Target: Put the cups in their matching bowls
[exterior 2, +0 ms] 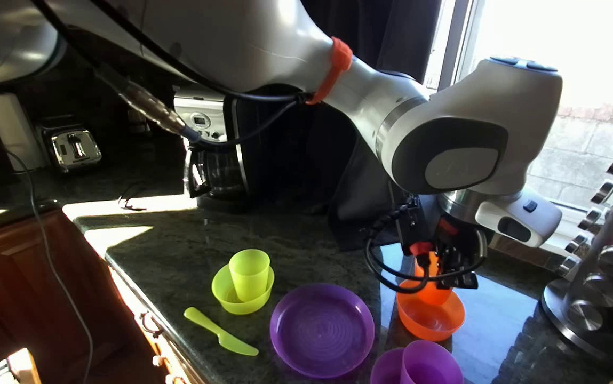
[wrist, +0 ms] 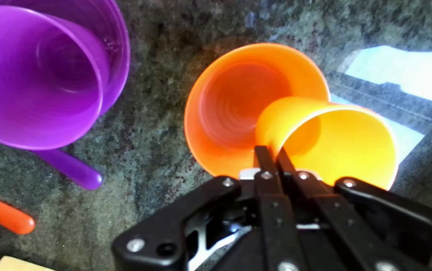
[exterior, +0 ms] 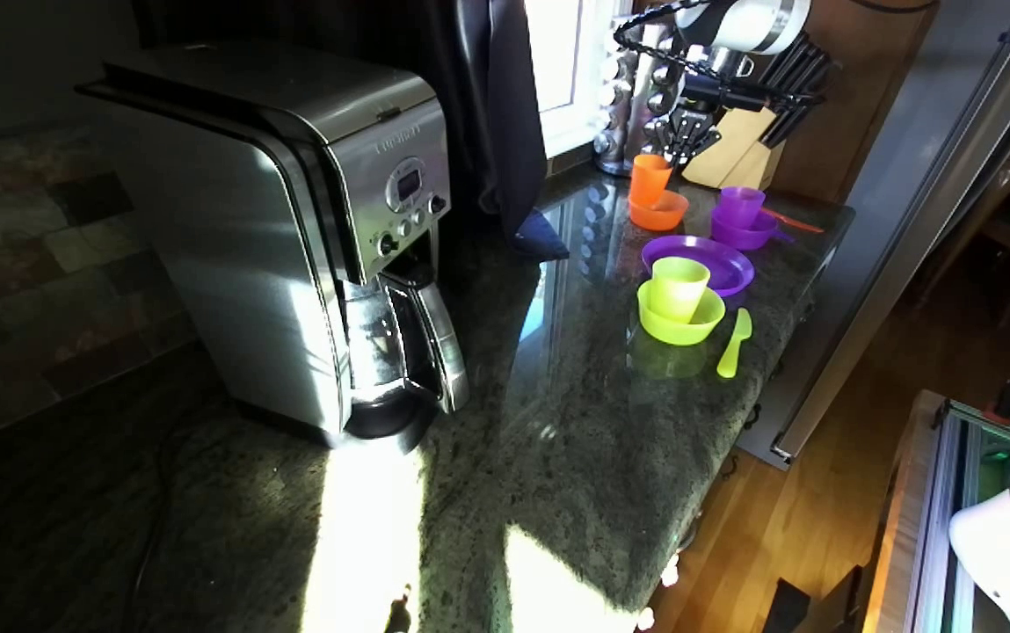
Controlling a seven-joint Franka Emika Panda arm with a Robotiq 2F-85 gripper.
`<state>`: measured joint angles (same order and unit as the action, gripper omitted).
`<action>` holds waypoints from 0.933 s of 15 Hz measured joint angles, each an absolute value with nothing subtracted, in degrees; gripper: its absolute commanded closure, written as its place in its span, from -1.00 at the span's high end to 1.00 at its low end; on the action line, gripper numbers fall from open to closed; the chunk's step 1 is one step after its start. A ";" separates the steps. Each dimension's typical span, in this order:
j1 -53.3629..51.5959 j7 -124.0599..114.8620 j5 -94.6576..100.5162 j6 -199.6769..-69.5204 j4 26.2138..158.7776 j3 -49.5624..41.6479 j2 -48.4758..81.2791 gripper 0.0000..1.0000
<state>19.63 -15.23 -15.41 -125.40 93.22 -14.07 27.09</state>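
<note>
Pinching the orange cup by its wall, the tool holds it tilted at the orange bowl. In the wrist view the cup's base lies over the inside of the bowl while its mouth reaches out past the rim; whether base and bowl touch, I cannot tell. A little farther off, the purple cup sits in the purple bowl, with a purple handle showing beside them and an orange handle near that. Next comes the purple plate, lying on the dark tabletop. Beyond it, the yellow-green cup stands in the lime green bowl, and a green knife lies just beside the pair, its blade end nearer the plate. Well apart from all of these, a coffee maker shows in both exterior views, and farther back, in an exterior view, a toaster.
</note>
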 measured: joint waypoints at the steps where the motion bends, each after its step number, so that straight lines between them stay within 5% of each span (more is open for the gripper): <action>1: 19.67 -15.41 -15.41 -125.40 92.92 -14.07 27.59 -0.98; 8: 19.76 -16.60 -15.19 -123.06 91.22 -14.30 30.02 -0.98; 9: 19.76 -16.76 -15.15 -122.62 91.03 -14.36 30.22 -0.51; 14: 19.76 -17.70 -14.96 -121.93 89.83 -14.91 30.81 0.17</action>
<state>19.76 -17.70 -14.96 -121.93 89.83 -14.91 30.81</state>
